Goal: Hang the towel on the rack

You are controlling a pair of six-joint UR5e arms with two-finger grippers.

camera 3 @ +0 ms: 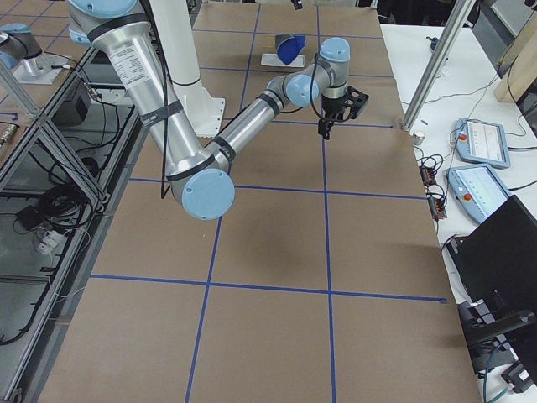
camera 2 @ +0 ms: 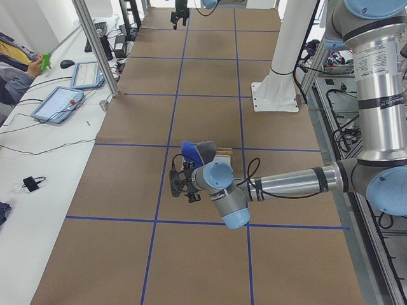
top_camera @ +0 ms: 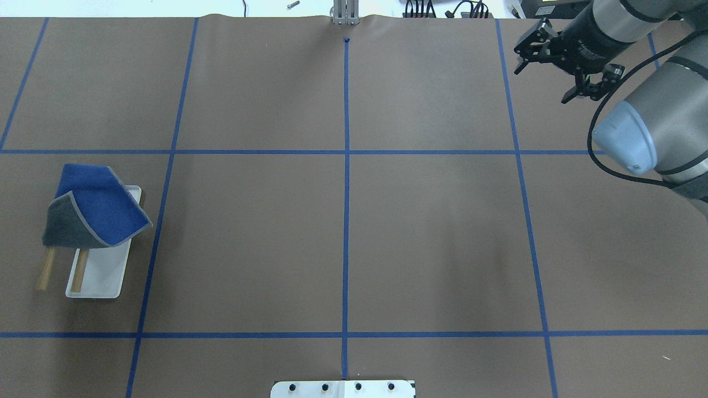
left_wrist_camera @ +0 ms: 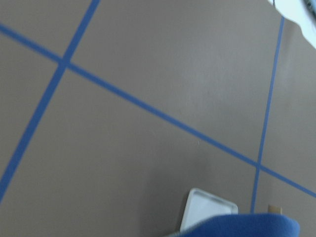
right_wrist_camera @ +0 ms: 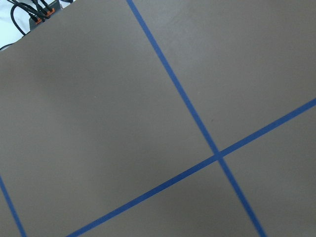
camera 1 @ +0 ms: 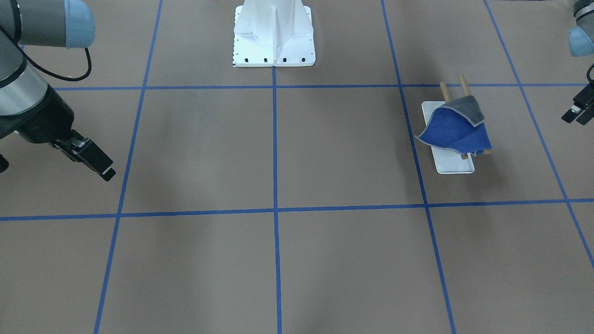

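Brown tabletop (camera 1: 209, 153): towel (camera 1: 457, 130) drapes the rack (camera 1: 455, 164); we judge it limp, hem-pinchable; left gripper (camera 1: 573, 119), right gripper (top_camera: 542, 85) spread, empty.

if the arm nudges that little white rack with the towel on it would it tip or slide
The small white-tray rack with two wooden rods looks thin and light, so it likely slides. Its flat base probably resists tipping. The blue and grey cloth towel hangs limp over one end and might slip off.

A white bolted pedestal (camera 1: 274, 37) stands on the brown table (camera 1: 204, 148) crossed by blue tape lines (camera 1: 274, 139).
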